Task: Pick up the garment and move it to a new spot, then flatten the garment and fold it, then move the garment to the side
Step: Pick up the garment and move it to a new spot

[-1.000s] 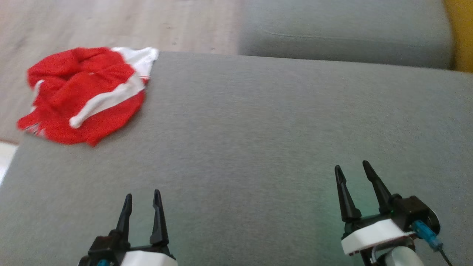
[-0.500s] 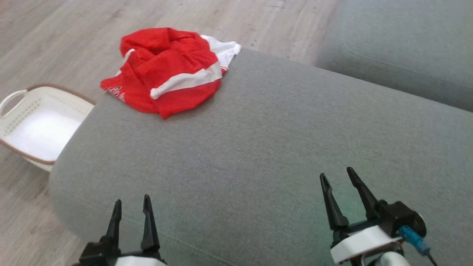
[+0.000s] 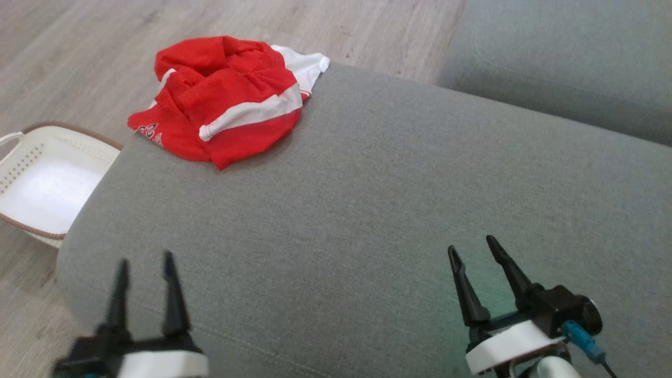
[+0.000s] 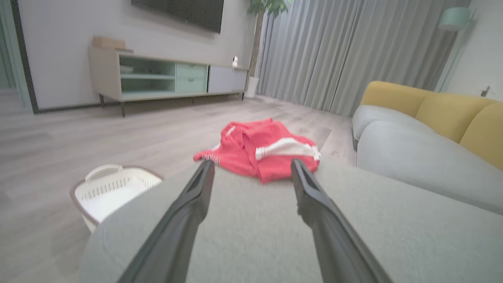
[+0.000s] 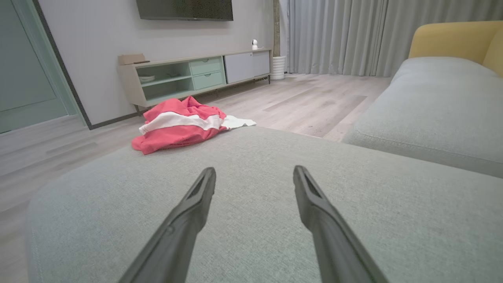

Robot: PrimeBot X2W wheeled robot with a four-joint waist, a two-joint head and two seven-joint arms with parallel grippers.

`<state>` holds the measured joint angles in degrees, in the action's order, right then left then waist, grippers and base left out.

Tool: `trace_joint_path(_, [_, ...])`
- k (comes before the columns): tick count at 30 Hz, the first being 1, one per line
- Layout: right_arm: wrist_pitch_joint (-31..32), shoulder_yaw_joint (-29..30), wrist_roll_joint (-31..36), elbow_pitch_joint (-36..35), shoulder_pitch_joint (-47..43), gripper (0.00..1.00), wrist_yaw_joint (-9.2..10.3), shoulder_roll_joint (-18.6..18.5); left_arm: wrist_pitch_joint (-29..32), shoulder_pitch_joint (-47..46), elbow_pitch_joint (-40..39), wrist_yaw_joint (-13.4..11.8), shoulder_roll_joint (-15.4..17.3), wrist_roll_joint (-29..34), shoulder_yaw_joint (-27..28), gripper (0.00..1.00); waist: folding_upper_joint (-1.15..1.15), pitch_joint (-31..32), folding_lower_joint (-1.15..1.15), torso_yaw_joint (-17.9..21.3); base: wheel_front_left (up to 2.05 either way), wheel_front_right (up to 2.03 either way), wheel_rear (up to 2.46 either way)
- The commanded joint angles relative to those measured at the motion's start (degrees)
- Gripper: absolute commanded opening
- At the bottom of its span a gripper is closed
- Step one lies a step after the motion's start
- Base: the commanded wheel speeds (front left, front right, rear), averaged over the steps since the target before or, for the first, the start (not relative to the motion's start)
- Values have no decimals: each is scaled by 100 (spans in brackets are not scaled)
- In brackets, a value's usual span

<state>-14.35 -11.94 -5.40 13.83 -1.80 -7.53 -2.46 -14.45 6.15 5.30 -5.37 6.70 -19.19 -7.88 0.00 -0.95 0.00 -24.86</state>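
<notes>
**Q:** How are the two tools seen to be set?

**A:** The left gripper [image 3: 146, 258] is shown with its two dark fingers spread apart and nothing held between them. It is blurred in the head view and is placed low over the near left corner of the grey ottoman [image 3: 367, 210]. The right gripper [image 3: 471, 244] is likewise spread wide and empty, over the ottoman's near right part. Neither one is resting on the fabric.

**Q:** Where is the garment found?

**A:** The garment [image 3: 226, 105], red mesh with white bands, is lying crumpled at the ottoman's far corner. It is well ahead of the left gripper and a little to its right. In the left wrist view it is framed just beyond the two fingertips. From the right gripper it is far ahead and well to the left. One white end is draped over the ottoman's far edge.

**Q:** What else is noted around the tools?

**A:** A white laundry basket [image 3: 23, 163] with a brown rim is set on the wooden floor [image 3: 79, 52], left of the left gripper and just beside the ottoman. A grey sofa seat [image 3: 551, 68] is seen ahead of the right gripper, with no floor seen between it and the ottoman. Far beyond the garment, a low TV cabinet [image 4: 157, 78] is placed against the wall.
</notes>
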Motion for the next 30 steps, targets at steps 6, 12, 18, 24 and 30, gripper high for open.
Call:
trace_joint_path(6, [-47, 95, 330, -371, 451, 100, 4, -42, 481, -869, -1386, -50, 760, 53, 658, 100, 0, -481, 0, 181, 0, 0, 0])
trace_joint_path(12, [227, 122, 835, -671, 892, 100, 4, -42, 1225, -2551, -1414, 258, 1856, 110, 1082, 100, 0, -1165, 0, 460, 0, 0, 0])
trace_joint_path(18, [565, 62, 1355, -1060, 1416, 100, 4, -42, 1842, -4289, -140, 760, 2271, -83, 829, 100, 0, -1882, 0, 727, 0, 0, 0])
trace_joint_path(24, [780, 8, 1525, -1468, 1773, 100, 4, -42, 2347, -4964, 1388, 1095, 2153, -347, 340, 100, 0, -2471, 0, 995, 0, 0, 0])
trace_joint_path(30, [948, 54, 1639, -1781, 1832, 100, 4, -119, 2601, -5130, 2423, 1239, 2087, -527, -121, 100, 0, -2950, 0, 1138, 0, 0, 0])
